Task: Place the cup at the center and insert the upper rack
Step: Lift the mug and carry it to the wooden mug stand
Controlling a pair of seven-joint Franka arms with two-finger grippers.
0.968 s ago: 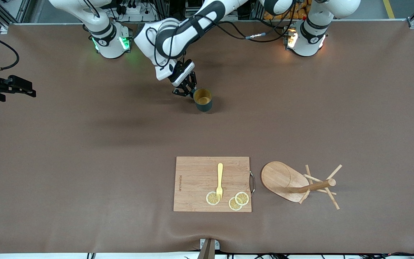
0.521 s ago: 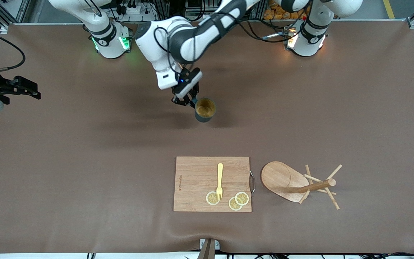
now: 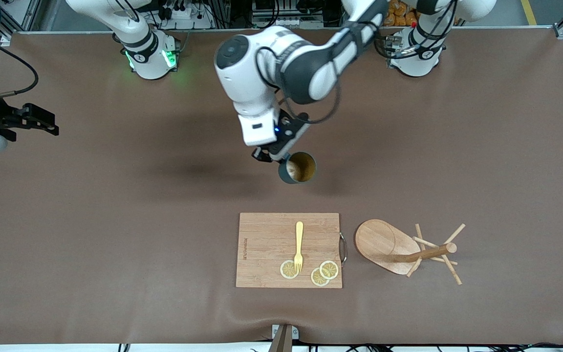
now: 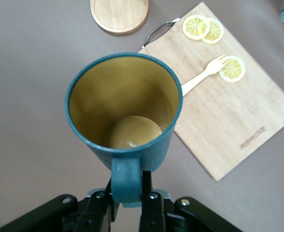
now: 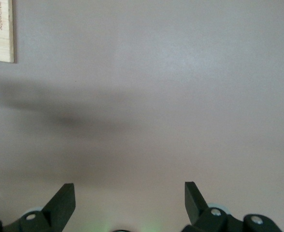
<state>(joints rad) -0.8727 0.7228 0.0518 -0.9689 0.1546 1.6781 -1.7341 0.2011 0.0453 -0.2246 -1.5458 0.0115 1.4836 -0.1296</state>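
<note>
The left gripper (image 3: 275, 157), clamped on the cup (image 3: 299, 167) by its handle, has carried it from upper centre toward mid-frame, apparently airborne; the placing remains. The right gripper (image 5: 130, 198) waits open.

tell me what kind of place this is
Most likely a robotics lab bench staged with kitchen props. Two arms stand bolted along a covered table, cables and metal framing run along its edge, and only a cup, a cutting board with a fork and lemon slices, and a toppled rack are laid out.
</note>
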